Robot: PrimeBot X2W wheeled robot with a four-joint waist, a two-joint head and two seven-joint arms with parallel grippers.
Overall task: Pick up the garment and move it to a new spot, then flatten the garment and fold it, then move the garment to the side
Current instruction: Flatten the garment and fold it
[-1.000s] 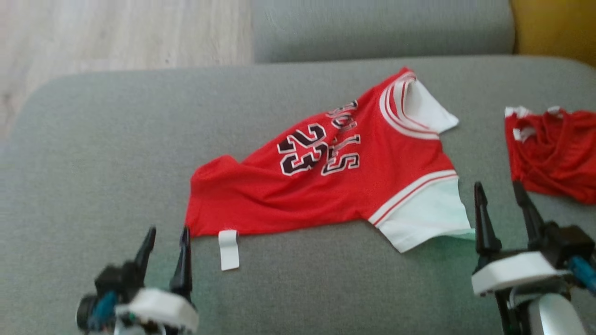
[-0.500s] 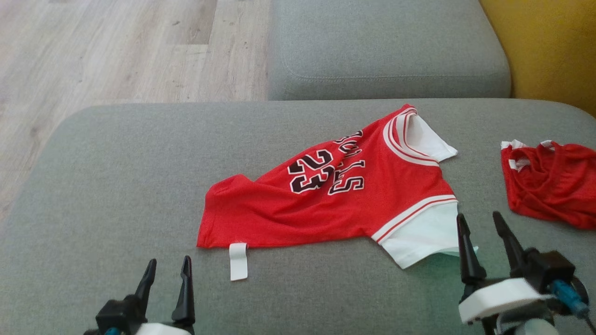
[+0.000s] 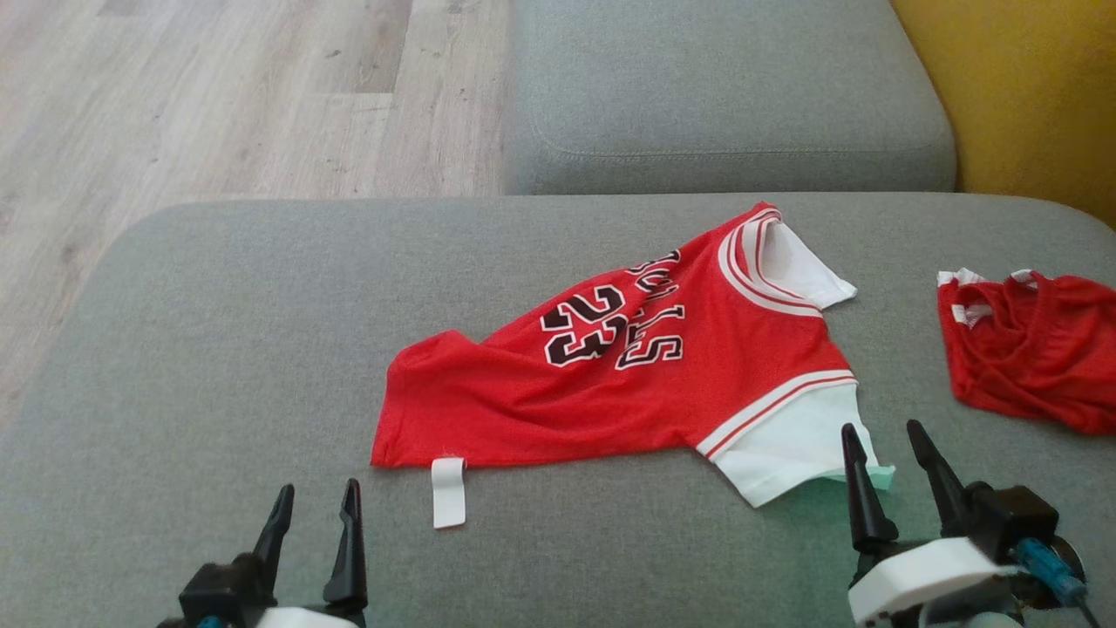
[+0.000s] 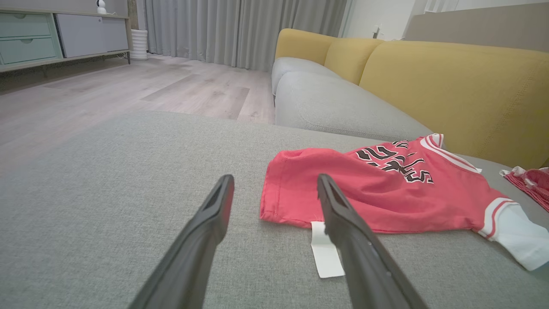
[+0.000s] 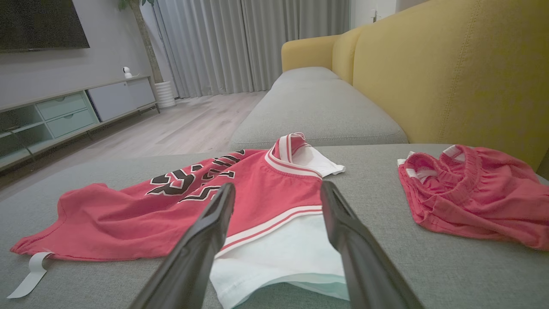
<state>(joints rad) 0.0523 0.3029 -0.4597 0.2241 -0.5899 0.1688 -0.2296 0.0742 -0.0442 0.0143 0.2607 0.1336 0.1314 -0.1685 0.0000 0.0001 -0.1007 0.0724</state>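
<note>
My head has tilted, so the whole picture has slid. The broad grey fabric sofa cushion [image 3: 218, 349] has not budged. The red sports jersey with white sleeves and a black number [image 3: 540, 410] lies on it where it lay a second ago, right of centre. It is rumpled, with the collar far right and the hem to the left, and no part is lifted. The smaller crumpled red shorts [image 3: 1029, 358] sit apart from it at the right edge.

What have truly moved are both my pincers. The right one has crept left towards the jersey's near white sleeve [image 3: 793, 445], and its left finger now stands at that sleeve's edge. I judge the pick-up is only being lined up, since no cloth is gripped.

Both arms reach forward low over the cushion, fingers pointing away from me. The right pincer is wide and empty, and its wrist view frames the sleeve between the fingers. My left pincer [image 3: 319, 487], also parted and empty, hovers just near of the hem's left corner, beside the small white label strip [image 3: 448, 493].
</note>
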